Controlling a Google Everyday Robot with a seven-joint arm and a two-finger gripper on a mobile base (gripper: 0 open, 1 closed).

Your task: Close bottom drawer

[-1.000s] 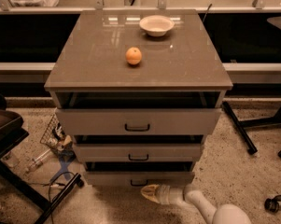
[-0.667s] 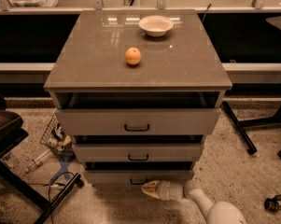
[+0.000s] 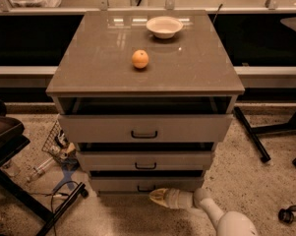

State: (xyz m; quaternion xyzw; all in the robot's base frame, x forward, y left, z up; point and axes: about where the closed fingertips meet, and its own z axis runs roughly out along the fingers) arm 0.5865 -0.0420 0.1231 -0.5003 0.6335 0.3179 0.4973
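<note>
The bottom drawer is the cabinet's lowest, narrowest grey front with a small black handle. It stands a little way out, with a dark gap above it. My gripper lies low near the floor, its tan tip pointing left, just in front of and below the drawer's front, near the handle's right side. The white arm runs from the lower right.
The middle drawer and the top drawer also stand out. An orange and a white bowl sit on the cabinet top. Clutter and cables lie on the floor at left. Chair legs stand at right.
The gripper has moved a little forward and closer to the bottom drawer's front. The bottom drawer's front seems slightly further in.
</note>
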